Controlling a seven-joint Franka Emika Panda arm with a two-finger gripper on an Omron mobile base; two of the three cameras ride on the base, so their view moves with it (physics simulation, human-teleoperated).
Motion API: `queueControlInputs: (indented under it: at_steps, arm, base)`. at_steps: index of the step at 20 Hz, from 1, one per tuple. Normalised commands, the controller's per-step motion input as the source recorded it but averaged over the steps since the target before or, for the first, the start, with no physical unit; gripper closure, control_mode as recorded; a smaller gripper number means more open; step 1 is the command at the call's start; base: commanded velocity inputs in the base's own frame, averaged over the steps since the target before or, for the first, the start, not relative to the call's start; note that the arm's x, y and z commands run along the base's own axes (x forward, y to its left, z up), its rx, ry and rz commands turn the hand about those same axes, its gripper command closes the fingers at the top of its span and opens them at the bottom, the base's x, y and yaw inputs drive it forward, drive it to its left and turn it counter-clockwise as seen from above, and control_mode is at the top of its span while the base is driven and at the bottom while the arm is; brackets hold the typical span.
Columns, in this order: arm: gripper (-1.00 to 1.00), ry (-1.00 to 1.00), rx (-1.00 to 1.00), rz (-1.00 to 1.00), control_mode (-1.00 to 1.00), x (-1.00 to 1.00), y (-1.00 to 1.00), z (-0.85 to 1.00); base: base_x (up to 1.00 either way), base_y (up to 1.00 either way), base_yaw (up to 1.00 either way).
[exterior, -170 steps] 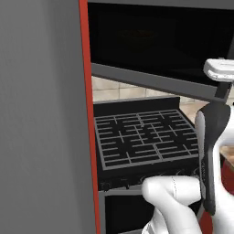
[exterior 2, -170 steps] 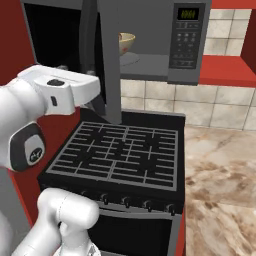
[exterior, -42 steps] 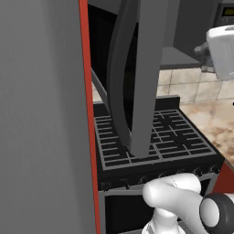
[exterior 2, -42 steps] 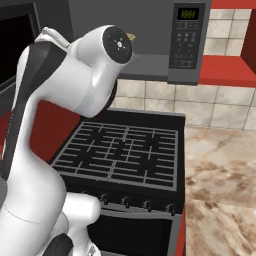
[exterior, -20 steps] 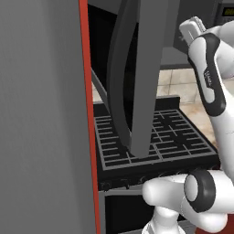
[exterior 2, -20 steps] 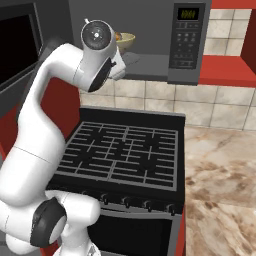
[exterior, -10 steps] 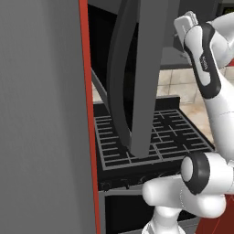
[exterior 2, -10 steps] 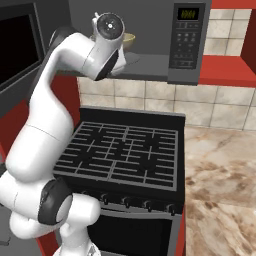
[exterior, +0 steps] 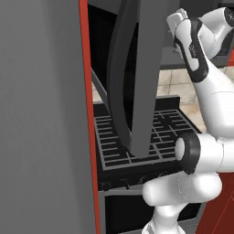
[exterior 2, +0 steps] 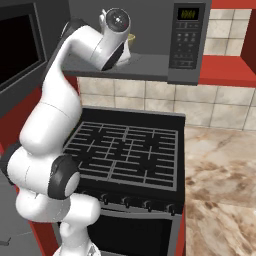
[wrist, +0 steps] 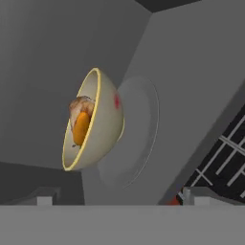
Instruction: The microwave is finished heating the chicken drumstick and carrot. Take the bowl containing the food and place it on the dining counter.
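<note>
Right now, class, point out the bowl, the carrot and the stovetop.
bowl (wrist: pixel 106 125), hand view, on its outer wall.
carrot (wrist: pixel 81 128), hand view, on its orange middle.
stovetop (exterior 2: pixel 127 156), right base view, on the black grate.

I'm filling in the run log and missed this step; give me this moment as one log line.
phase: reaching into microwave | door: open | pincer: open, short of bowl | bowl: on turntable, holds chicken drumstick and carrot

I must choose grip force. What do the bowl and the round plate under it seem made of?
Bowl: probably glazed ceramic or hard plastic; smooth cream walls, soft sheen, yellowish rim. Round plate: perhaps glass or matte plastic; flat grey disc, no visible texture. The rendering leaves both uncertain.
</note>
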Motion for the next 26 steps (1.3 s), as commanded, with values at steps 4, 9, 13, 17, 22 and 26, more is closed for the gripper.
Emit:
queueControlInputs:
  at_steps: [4,9,13,17,22,26]
  arm:
    - [-1.00,0.02,0.00,0.00,-1.00,0.67,0.00,-0.01]
    - [-1.00,0.06,0.00,0.00,-1.00,0.61,0.00,0.00]
    - [-1.00,0.06,0.00,0.00,-1.00,0.54,0.03,-0.02]
    - [-1.00,0.05,0.00,0.00,-1.00,0.47,0.06,-0.03]
    - [-1.00,0.04,0.00,0.00,-1.00,0.36,0.10,-0.08]
    - [-1.00,0.04,0.00,0.00,-1.00,0.35,0.10,-0.06]
  base:
    - [0.00,0.00,0.00]
    - [0.00,0.00,0.00]
    - [0.00,0.00,0.00]
    - [0.00,0.00,0.00]
    - [0.00,0.00,0.00]
    - [0.00,0.00,0.00]
